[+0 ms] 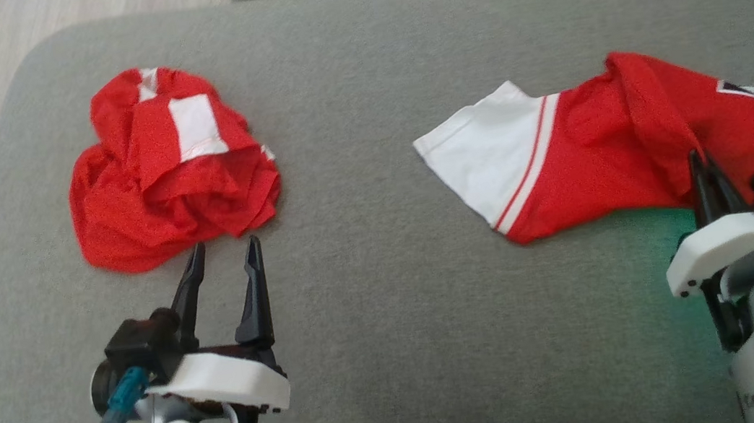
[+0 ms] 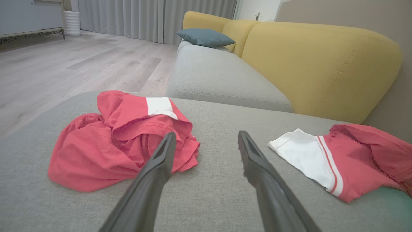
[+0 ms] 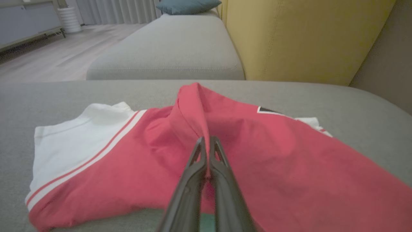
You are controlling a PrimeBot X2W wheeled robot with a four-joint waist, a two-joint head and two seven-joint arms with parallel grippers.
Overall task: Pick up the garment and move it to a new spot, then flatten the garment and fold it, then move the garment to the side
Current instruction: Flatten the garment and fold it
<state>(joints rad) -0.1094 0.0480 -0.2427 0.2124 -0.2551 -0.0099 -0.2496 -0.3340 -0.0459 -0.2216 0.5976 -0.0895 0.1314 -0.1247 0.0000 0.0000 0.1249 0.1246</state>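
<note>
Lifting, you risk losing the red-and-white fabric jersey lying toward the right end of the grey upholstered seat cushion, since your right gripper, pinched shut, holds only a thin raised fold.

Left hand fingers apart; right hand fingers together

**Grey and Yellow Sofa on a Pale Wood Floor**

In the left wrist view, a broad grey cushion lies at 6 o'clock. At 12 o'clock a second grey seat carries a teal pillow. A yellow backrest rises at 2 o'clock against a beige wall. Pale wooden floor spreads at 10 o'clock, towards grey curtains, a white ribbed cylinder and a low cabinet.
</note>
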